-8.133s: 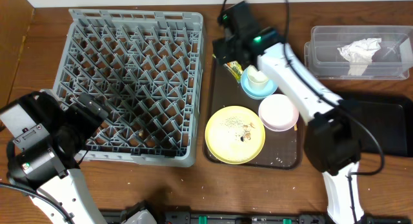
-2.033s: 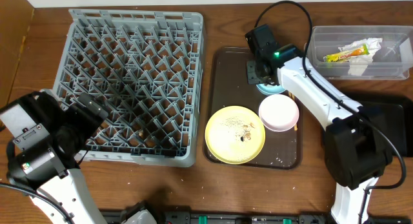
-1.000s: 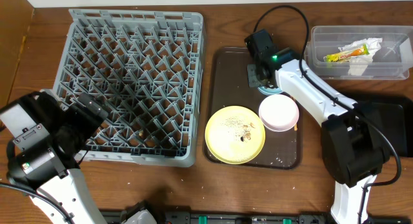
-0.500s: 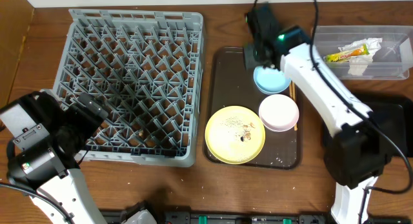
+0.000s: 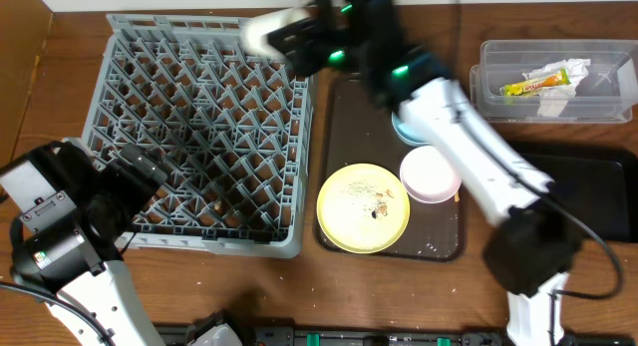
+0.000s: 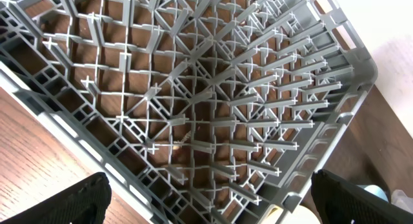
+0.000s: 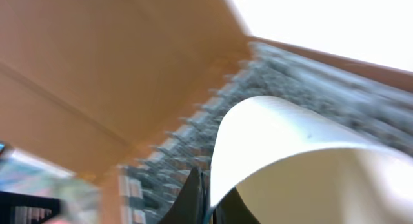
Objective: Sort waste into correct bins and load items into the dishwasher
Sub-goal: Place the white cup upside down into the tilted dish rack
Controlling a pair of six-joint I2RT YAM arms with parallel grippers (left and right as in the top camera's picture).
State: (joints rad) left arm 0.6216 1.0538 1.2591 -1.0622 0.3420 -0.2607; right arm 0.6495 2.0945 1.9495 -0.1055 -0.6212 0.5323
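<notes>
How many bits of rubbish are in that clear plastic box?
2: a yellow-green wrapper lying across the middle of the clear tub, and a crumpled white napkin under its right end. Scraps beneath may be hidden.

Brown wood table (image 5: 299, 286). Four things sit directly on it. Grey rack (image 5: 199, 238) on the left half, slightly skewed to the table edge. Dark-brown tray (image 5: 351, 127) just right of the rack, long side alongside it. Clear tub (image 5: 492, 79) at back right, apart from the tray. Black bin (image 5: 608, 196) in front of the tub, at the right edge, partly under the arm.
</notes>
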